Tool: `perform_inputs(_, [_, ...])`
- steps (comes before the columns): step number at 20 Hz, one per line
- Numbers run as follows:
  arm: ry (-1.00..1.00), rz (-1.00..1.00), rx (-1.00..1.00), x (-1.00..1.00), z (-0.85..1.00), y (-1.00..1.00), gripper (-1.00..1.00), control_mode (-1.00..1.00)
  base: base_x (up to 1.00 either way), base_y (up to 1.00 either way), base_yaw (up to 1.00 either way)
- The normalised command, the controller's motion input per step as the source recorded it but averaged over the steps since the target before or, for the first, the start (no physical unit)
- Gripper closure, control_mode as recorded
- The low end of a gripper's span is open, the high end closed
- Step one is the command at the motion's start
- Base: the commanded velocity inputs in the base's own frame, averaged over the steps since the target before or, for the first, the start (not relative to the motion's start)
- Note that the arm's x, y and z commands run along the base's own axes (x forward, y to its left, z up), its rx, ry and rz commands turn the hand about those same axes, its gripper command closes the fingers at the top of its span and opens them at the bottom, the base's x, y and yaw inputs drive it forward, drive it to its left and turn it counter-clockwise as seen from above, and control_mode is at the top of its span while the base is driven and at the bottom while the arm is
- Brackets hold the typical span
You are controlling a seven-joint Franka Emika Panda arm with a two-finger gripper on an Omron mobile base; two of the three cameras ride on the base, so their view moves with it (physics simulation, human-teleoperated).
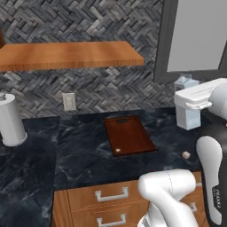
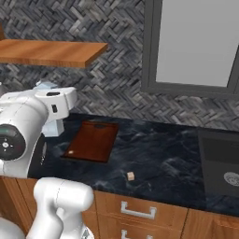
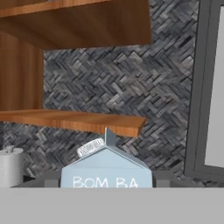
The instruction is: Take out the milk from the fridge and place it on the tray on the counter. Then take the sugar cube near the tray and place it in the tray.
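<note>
One pale blue gabled milk (image 3: 106, 168), lettered "BOM BA".

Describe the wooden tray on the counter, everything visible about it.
The tray is a flat rectangular board of dark reddish-brown wood with a low rim and a small slot-like grip at its far end. A tiny white dot marks its near edge. It lies flat on the black veined counter, below the wall shelf. Nothing rests on it; the sugar cube sits apart, to its right.
</note>
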Motion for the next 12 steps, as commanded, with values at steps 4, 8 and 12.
perform_inputs(4, [0.0,0.35,0.06,0.79,-0.87,-0.06,1.0,-1.0,0.0,0.0,0.0])
perform_inputs(8, [0.0,0.37,0.13,0.88,-0.85,-0.18,1.0,-1.0,0.0,0.0,0.0])
perform_inputs(12, [0.0,0.37,0.14,1.0,-0.88,-0.04,1.0,-1.0,0.0,0.0,0.0])
